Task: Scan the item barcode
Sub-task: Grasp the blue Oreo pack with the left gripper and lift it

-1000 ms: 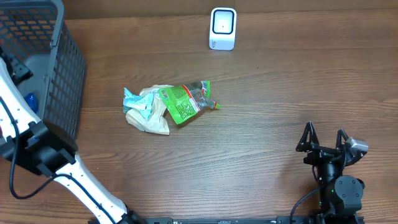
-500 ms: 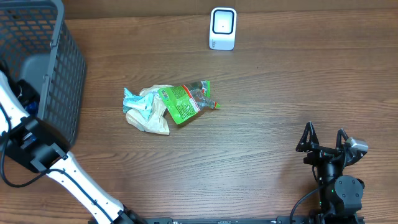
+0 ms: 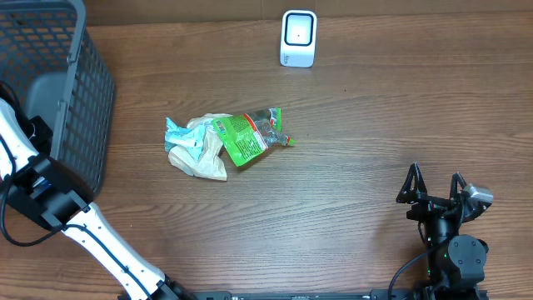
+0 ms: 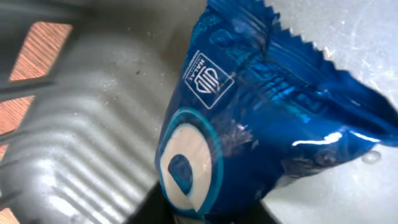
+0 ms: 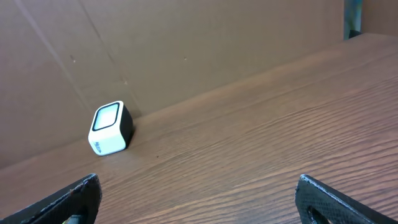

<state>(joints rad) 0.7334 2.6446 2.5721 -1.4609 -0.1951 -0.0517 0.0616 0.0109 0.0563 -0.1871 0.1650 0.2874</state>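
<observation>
Resting at five o'clock, the right gripper (image 3: pixel 434 177) stands with its jaws wide apart, holding nothing. At nine o'clock the left gripper (image 4: pixel 199 216) is closed on the end of a blue packet (image 4: pixel 249 124) inside the grey basket (image 3: pixel 79 92). Crumpled wrappers (image 3: pixel 225 142) lie in the middle, and the white scanner (image 3: pixel 298 38) sits at twelve.

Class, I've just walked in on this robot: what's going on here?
The left gripper is down inside the dark mesh basket, shut on a glossy blue foil packet. The right gripper rests open near the front edge of the wooden table, holding nothing. The small white barcode scanner stands at the far edge, and a green packet with crumpled wrappers lies mid-table.
</observation>
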